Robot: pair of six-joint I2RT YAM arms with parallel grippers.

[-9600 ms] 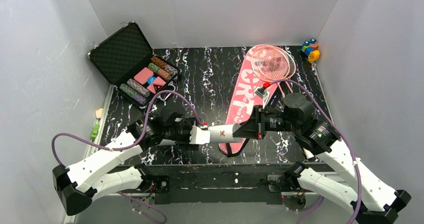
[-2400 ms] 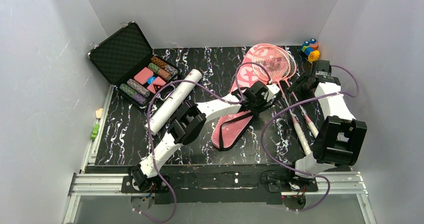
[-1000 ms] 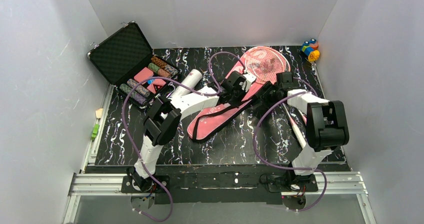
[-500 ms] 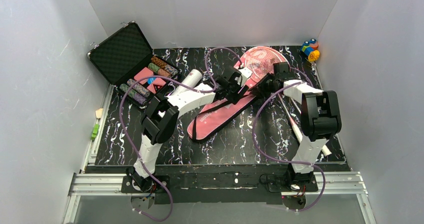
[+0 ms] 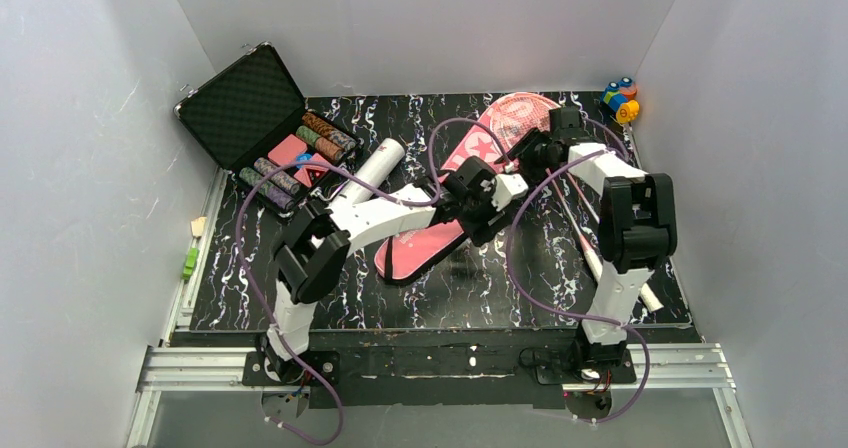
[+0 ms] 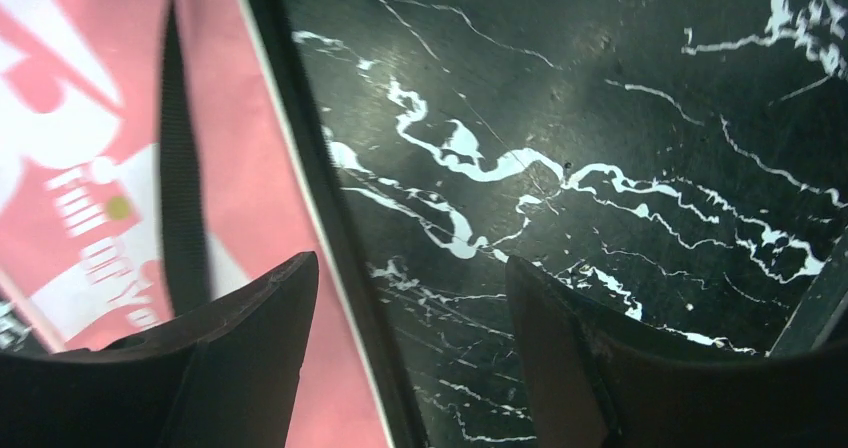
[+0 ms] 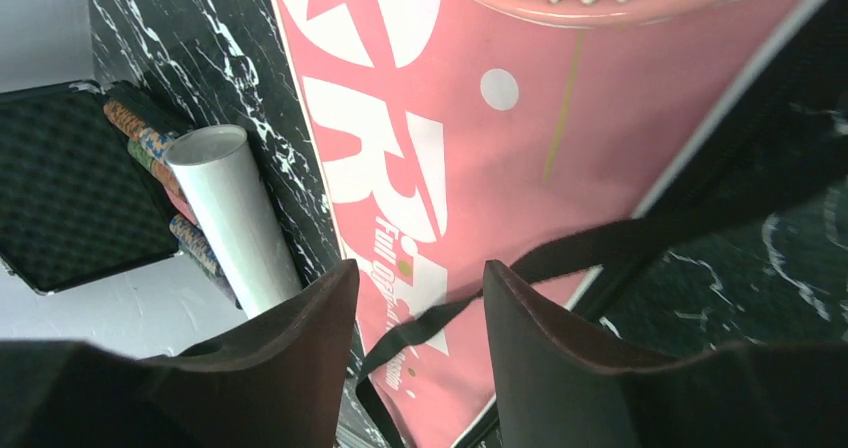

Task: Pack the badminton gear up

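1. Step in hand, my read: bagging the rackets (image 5: 522, 108) in the pink cover (image 5: 420, 248); not done. The heads overlap the cover's far end and the white handles (image 5: 597, 260) lie bare on the desk (image 6: 620, 118), near right, beside the right arm. I can't tell whether the heads are inside the mouth or just on top.
2. Left claw (image 6: 408, 268): spread, empty. It hangs over bare desk just beside the cover's black-trimmed right edge, about mid-length.
3. Right claw (image 7: 415, 273): spread, over the cover's far half. The black strap (image 7: 600, 243) crosses under the gap and doesn't look pinched.
4. White tube (image 5: 372, 165) lies left of the cover, near the chip case (image 5: 250, 108), and neither arm touches it. No shuttlecocks in view.
5. Next move, as I judge it: one claw pins or lifts the cover's open edge, and the other takes a shaft or handle and slides the rackets in lengthwise.
6. Risk: the loose strap could snag a finger, so keep it out of the way first. The tube goes after that.
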